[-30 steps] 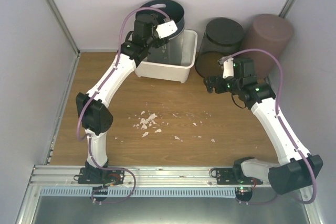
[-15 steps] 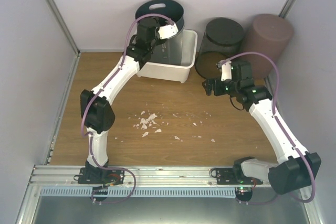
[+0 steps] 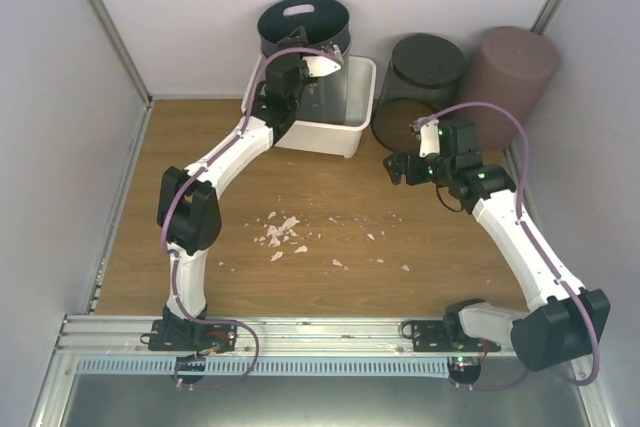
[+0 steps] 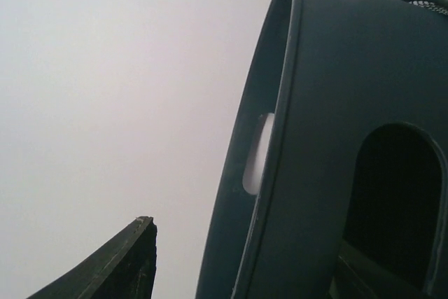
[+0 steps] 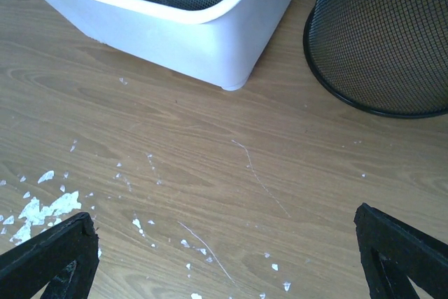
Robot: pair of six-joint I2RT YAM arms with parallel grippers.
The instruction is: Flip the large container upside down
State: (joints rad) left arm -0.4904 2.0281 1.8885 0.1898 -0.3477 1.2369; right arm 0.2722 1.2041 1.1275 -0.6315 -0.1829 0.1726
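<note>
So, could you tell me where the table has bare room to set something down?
Free: the table between the left wall and left arm, and the patch between white tub and paper scraps. Crowded: the back, where tub, mesh bin and brown bin stand close.

**Two-arm manipulator, external appearance.**

The left arm and right arm are each built of smooth white tapered links joined by bulky black joint housings. A purple cable is looped along each arm from wrist to base. Small green indicator lights are seen on the right wrist. A white camera housing is carried beside the left end effector, and another beside the right end effector. The fingers are matte black wedges. The black bases are bolted to a silver slotted rail.
</note>
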